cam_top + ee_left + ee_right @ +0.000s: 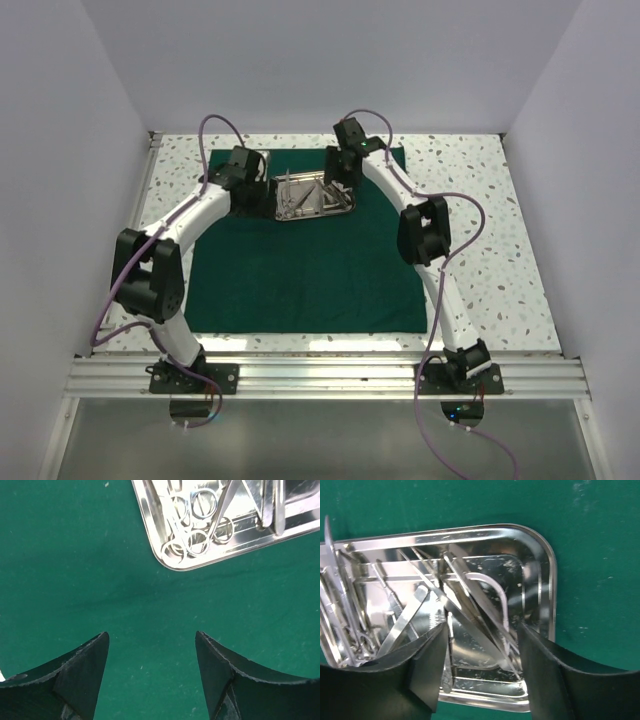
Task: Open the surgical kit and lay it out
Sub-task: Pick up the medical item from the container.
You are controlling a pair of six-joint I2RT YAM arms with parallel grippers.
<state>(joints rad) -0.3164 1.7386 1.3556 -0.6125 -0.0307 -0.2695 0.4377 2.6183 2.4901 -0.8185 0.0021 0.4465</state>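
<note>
The surgical kit lies unwrapped: its dark green cloth (300, 280) is spread flat, and the shiny steel tray (345, 212) stands on it near the back edge. Thin steel instruments (470, 595) are piled crosswise in the tray (547, 570). Ring handles (192, 540) crowd the tray's left corner (185, 566). My left gripper (151, 635) hangs open over bare cloth (75, 555) just left of the tray, with nothing between its fingers. My right gripper (482, 627) hovers over the tray's right end, jaws apart on either side of several instrument tips. From above, the left gripper (258, 192) and right gripper (338, 186) flank the tray.
The cloth lies on a speckled white tabletop (480, 220) enclosed by white walls on three sides. An aluminium rail (320, 375) carrying both arm bases runs along the near edge. Purple cables (215, 125) loop above each arm.
</note>
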